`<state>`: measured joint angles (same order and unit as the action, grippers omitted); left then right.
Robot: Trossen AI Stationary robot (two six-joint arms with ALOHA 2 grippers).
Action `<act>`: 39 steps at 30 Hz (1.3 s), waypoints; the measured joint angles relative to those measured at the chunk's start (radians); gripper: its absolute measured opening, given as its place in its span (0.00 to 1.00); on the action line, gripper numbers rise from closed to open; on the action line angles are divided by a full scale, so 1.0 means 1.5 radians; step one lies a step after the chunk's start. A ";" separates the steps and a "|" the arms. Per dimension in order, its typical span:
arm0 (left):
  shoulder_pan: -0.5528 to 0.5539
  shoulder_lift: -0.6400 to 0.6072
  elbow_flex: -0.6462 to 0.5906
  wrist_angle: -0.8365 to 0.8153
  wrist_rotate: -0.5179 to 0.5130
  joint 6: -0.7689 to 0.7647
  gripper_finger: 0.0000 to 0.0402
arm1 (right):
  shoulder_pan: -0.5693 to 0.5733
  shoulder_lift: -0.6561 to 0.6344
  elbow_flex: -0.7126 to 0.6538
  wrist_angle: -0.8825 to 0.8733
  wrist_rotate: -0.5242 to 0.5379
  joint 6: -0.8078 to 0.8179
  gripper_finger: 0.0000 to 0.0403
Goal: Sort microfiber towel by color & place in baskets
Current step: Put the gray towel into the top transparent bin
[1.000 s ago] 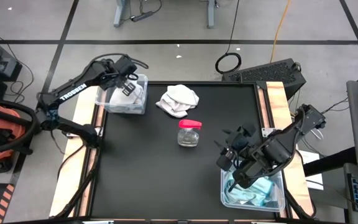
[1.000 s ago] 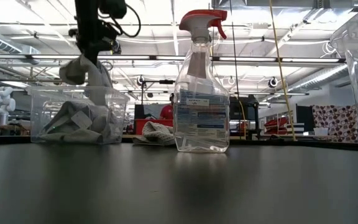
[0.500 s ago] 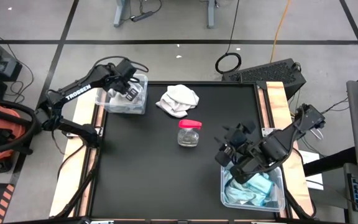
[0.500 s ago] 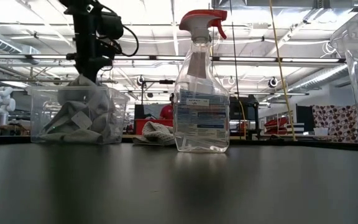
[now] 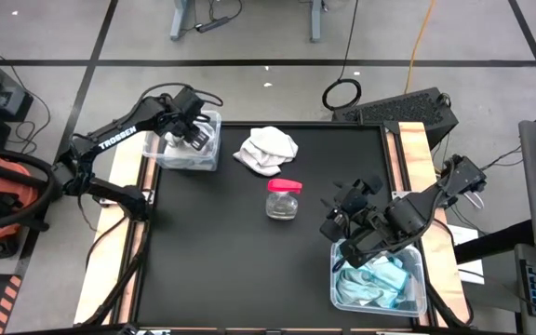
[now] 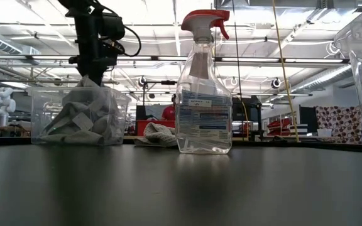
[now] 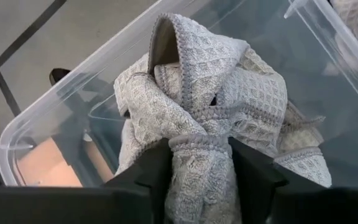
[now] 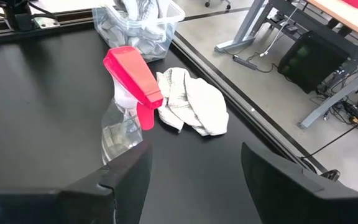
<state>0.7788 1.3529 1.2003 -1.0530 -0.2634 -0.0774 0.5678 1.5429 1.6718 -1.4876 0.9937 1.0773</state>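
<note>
My left gripper (image 5: 194, 132) reaches down into the clear bin (image 5: 182, 156) at the table's far left and is opening around a grey-white towel (image 7: 197, 81). In the low view the bin (image 6: 43, 107) holds several grey-white towels (image 6: 80, 119). Another white towel (image 5: 266, 149) lies crumpled on the table at the far middle; it also shows in the right wrist view (image 8: 194, 102). My right gripper (image 5: 345, 212) is open and empty above the far end of the near-right bin (image 5: 417, 277), which holds light blue towels (image 5: 370, 284). A bunched fold of the grey-white towel (image 7: 201, 152) lies between my left gripper's two opening fingers (image 7: 157, 177). The fingers come from above, pointing down into the bin. The towel bulges slack beyond the fingertips inside the bin, on the towels lying there.
A clear spray bottle with a red head (image 5: 284, 197) stands at the table's middle, between the two bins; it shows in the low view (image 6: 203, 88) and the right wrist view (image 8: 129, 93). Bare black tabletop lies along the near left.
My left gripper has gone down into the far-left bin with the grey-white towel, which hung above the bin's rim before and now sits in it. My right gripper has moved a little toward the table's far edge, away from the blue towels.
</note>
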 joint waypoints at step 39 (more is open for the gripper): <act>-0.001 -0.041 0.001 0.009 0.052 -0.044 0.64 | 0.000 0.000 0.000 -0.010 -0.019 0.007 0.59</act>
<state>0.7776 1.2919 1.2018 -1.0399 -0.1856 -0.1440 0.5678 1.5429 1.6718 -1.5021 0.9657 1.0878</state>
